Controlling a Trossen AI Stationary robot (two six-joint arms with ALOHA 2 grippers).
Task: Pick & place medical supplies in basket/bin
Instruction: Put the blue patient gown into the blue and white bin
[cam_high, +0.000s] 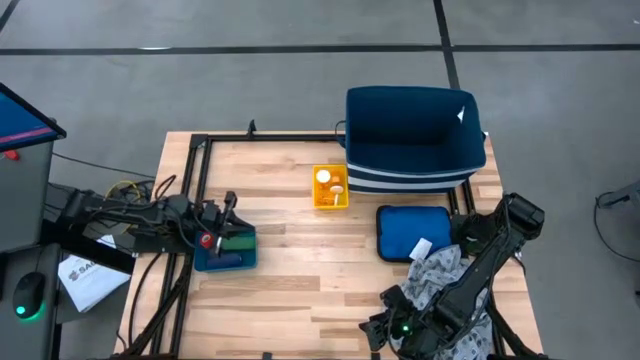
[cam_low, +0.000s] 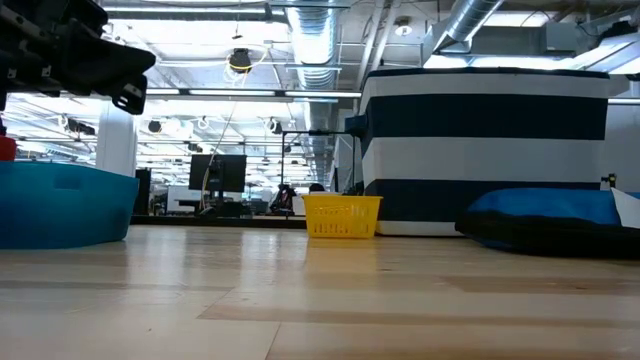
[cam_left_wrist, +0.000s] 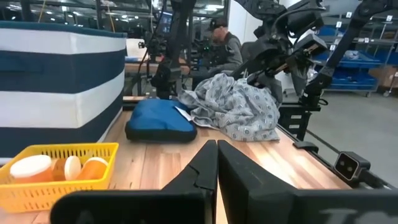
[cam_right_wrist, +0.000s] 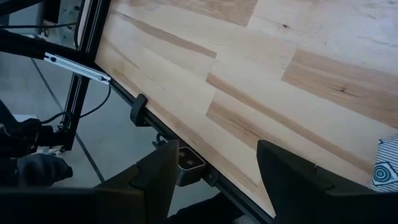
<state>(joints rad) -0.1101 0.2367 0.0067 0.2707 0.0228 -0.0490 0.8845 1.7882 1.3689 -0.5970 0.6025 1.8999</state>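
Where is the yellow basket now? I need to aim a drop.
In the high view the yellow basket sits mid-table, just left of the striped bin's front corner, pill bottles inside.

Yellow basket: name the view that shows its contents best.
The high view looks straight down into the yellow basket, showing the white-capped orange pill bottles inside. The left wrist view shows them partly, through the mesh. The low view shows only its side. The right wrist view misses it.

A big navy-and-white striped fabric bin (cam_high: 415, 140) stands at the far edge of the wooden table (cam_high: 300, 290). A flat blue pouch (cam_high: 410, 232) lies just in front of the bin, with a small white item (cam_high: 421, 248), perhaps a packet, on its near edge. Beyond the bin, in the room, a person (cam_left_wrist: 225, 45) sits.
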